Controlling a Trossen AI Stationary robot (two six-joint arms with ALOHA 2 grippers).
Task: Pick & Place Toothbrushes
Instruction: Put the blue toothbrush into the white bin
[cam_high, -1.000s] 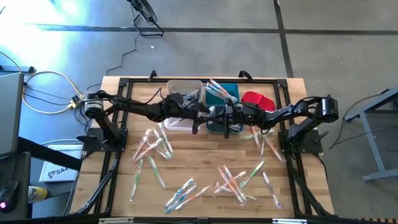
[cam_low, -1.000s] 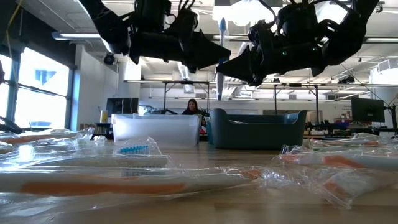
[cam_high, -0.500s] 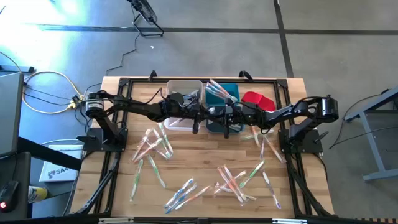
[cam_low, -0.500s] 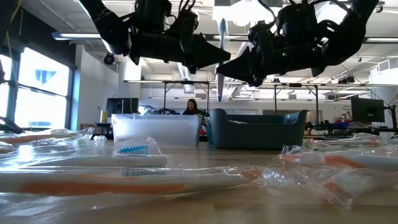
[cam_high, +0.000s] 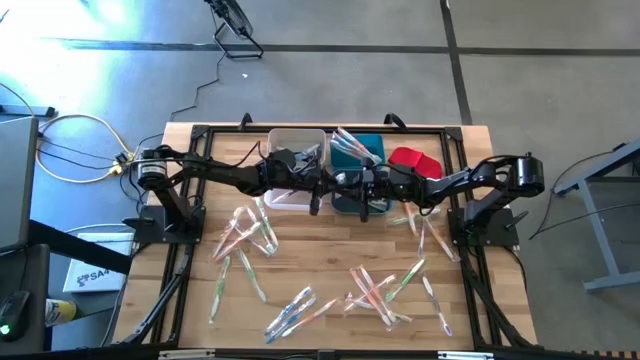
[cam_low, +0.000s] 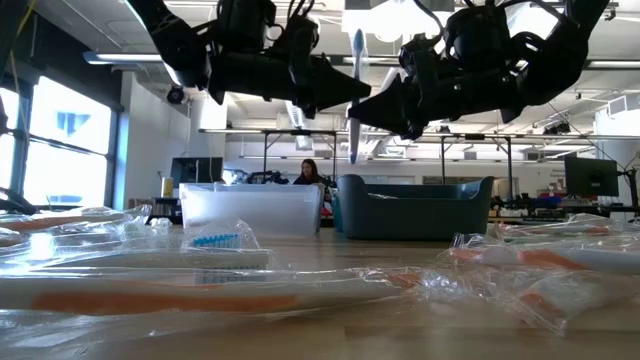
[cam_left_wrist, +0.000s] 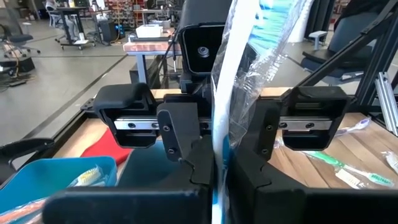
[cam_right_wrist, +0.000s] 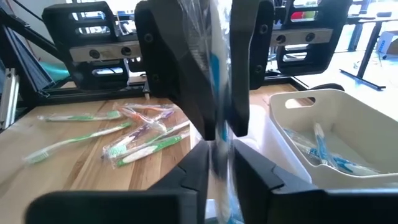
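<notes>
One toothbrush (cam_low: 355, 95) in a clear wrapper, white-handled with blue bristles (cam_left_wrist: 280, 12), stands upright in the air above the bins, head up. My left gripper (cam_high: 325, 186) comes from the table's left and is shut on it. My right gripper (cam_high: 350, 187) faces it from the right, its fingers (cam_left_wrist: 180, 134) a little apart on either side of the handle. I cannot tell whether they touch the wrapper. More wrapped toothbrushes (cam_high: 250, 235) lie flat on the wooden table, and some lie in the white bin (cam_right_wrist: 323, 149). My left gripper pinches the toothbrush's handle (cam_left_wrist: 217, 155) about mid-length between its two fingers. The fingers come level from the table's left and lie across the handle. The toothbrush stands upright, lifted clear, with its head above the fingers and its tail end (cam_low: 352, 150) below them.
A white bin (cam_high: 295, 150) and a teal bin (cam_high: 362, 150) stand side by side at the table's far edge, with a red piece (cam_high: 415, 160) to their right. Loose toothbrushes (cam_high: 380, 290) are strewn over the near half. A person (cam_low: 308, 172) sits far behind.
My left gripper has shut on the upright toothbrush, and after that my right gripper's fingers have drawn a little apart. Both arms have stayed where they were, and the toothbrush has kept upright in the same place.
</notes>
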